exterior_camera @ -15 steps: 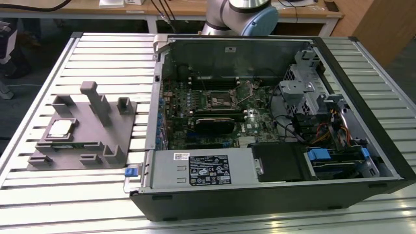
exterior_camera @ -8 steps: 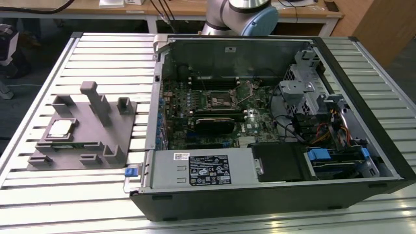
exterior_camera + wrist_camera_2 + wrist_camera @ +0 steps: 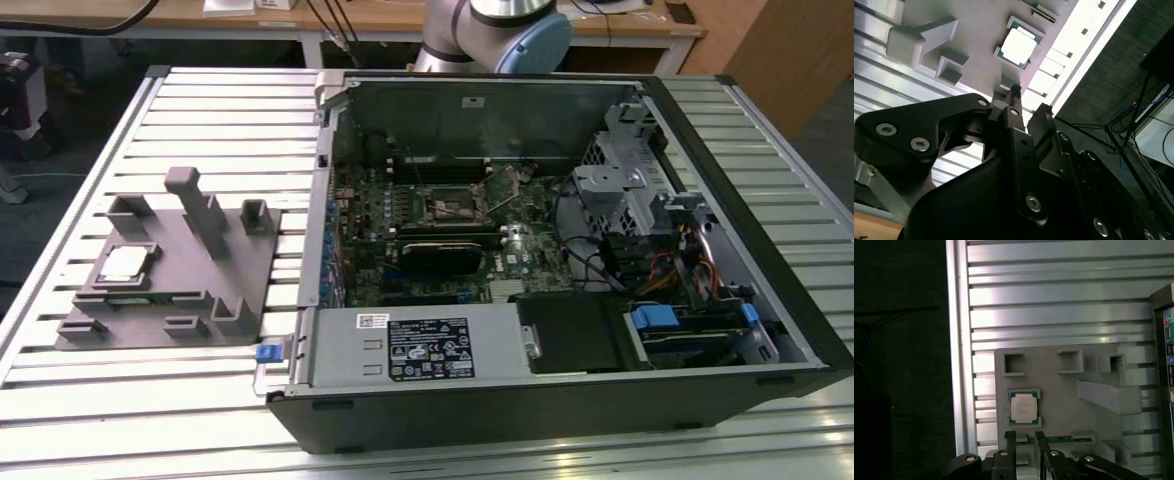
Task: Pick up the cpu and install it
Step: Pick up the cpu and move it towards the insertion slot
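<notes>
Slatted table (image 3: 200, 100), grey fixture (image 3: 200, 270), cpu (image 3: 123, 263) flat, lid up

Arm: I saw one joint (image 3: 497, 28), well apart from the cpu (image 3: 123, 263).
Gripper (image 3: 1024, 436): I had it facing the cpu, clear of it.
Fingers (image 3: 1010, 446): parted, nothing between them.

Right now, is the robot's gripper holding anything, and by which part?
Nothing is held. The gripper is open with an empty gap between its fingers, and the small square silver-topped cpu lies apart from it on the grey plastic fixture.
</notes>
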You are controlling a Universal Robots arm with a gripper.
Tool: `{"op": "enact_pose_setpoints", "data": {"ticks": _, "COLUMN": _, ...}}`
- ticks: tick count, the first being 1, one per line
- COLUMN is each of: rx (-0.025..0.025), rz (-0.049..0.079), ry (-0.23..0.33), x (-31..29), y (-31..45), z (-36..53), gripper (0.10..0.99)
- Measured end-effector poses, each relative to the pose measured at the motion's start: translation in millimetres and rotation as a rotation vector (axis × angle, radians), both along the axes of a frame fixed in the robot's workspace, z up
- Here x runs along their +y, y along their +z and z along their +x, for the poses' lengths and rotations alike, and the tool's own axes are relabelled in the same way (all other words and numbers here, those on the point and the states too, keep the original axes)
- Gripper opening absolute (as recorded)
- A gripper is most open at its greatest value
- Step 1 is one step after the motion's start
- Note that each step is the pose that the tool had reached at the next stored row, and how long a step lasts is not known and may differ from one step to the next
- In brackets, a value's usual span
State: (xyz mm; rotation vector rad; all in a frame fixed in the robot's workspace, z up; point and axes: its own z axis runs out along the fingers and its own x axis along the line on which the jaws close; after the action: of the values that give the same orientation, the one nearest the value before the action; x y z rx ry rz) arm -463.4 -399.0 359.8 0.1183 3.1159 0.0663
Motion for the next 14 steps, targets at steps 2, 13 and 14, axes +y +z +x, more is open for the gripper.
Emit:
{"op": "enact_pose_setpoints", "data": {"ticks": 2, "rx": -0.0001, "rz": 0.0, "ry": 0.0, "x": 0.0, "y": -1.5, "z": 0.0, "gripper": 0.349}}
{"op": "enact_pose_setpoints", "data": {"ticks": 13, "rx": 0.0039, "rz": 0.0, "ry": 0.001, "x": -2.7, "y": -20.5, "z": 0.1, "gripper": 0.647}}
{"op": "enact_pose_setpoints", "data": {"ticks": 14, "rx": 0.005, "rz": 0.0, "ry": 0.001, "x": -3.0, "y": -22.3, "z": 0.1, "gripper": 0.647}}
